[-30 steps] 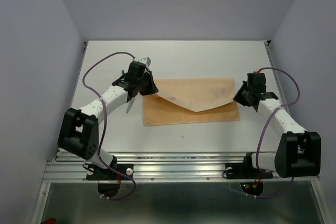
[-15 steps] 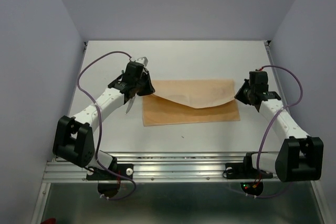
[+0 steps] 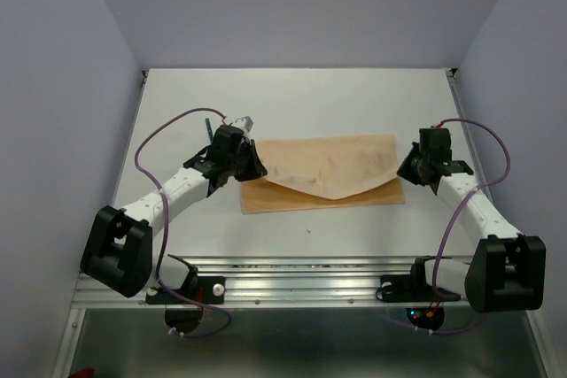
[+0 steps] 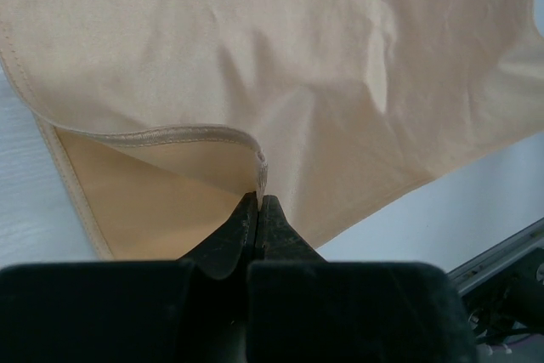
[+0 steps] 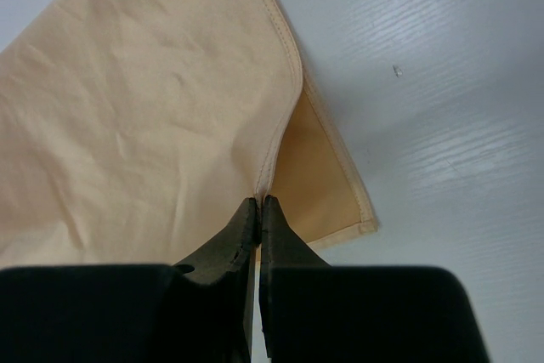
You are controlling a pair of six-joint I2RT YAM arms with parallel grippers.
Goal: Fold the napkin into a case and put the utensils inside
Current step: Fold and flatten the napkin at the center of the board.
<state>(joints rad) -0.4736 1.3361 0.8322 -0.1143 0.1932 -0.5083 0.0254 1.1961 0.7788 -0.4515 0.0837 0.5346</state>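
Left wrist: left tool [image 4: 258, 201] tight on napkin [image 4: 255, 57] hem.

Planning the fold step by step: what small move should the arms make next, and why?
Probably draw both pinched corners toward the near edge and lower them. The left gripper and right gripper are each shut on a napkin corner; the flap sags short of the bottom layer's near edge.

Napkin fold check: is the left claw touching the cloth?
Touching. The left wrist view shows the left claw shut on the napkin at its hem.
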